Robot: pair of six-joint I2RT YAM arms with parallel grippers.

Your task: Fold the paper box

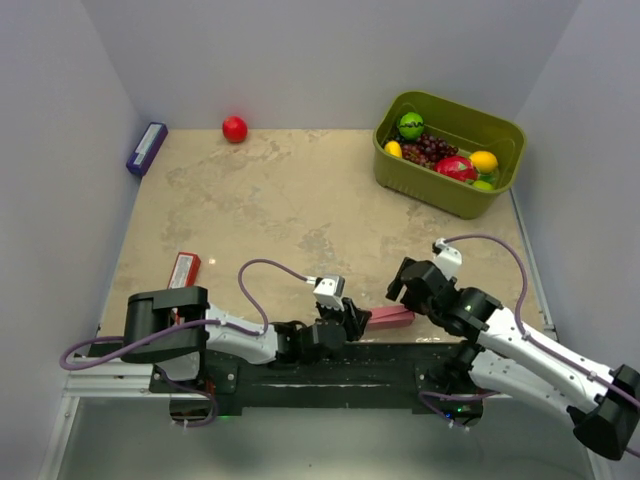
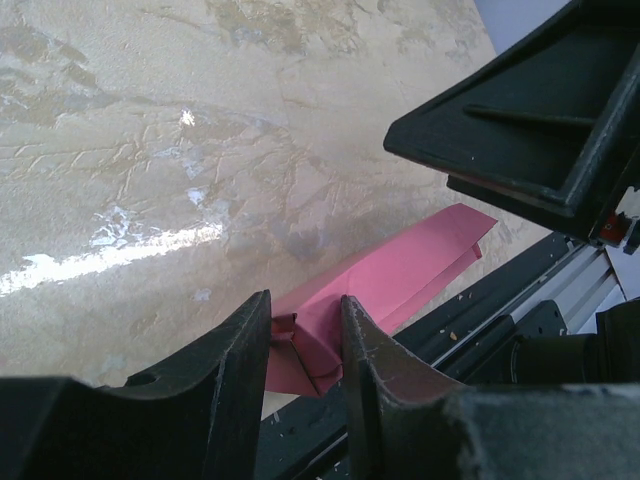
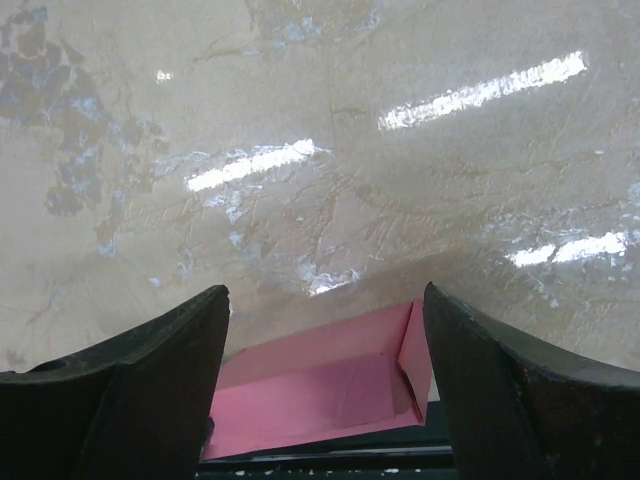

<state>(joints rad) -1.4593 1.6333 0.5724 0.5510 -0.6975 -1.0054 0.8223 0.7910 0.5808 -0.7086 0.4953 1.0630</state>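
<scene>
Plain paper box [image 2: 400,275] in left gripper [image 2: 305,312], red packet [image 1: 184,268] label illegible

Robot lab: walled test table [image 1: 300,210], mounting rail [image 1: 330,375]

- Paper box [image 1: 392,318], top view: only short pink strip seen; left end covered by left hand [image 1: 352,318], right end by right hand [image 1: 404,288].
- Left wrist view: near end of box masked by fingers [image 2: 375,360].
- Right wrist view: left corner hidden behind finger [image 3: 150,390].
- Red packet [image 1: 184,270]: label too small to be read.
</scene>
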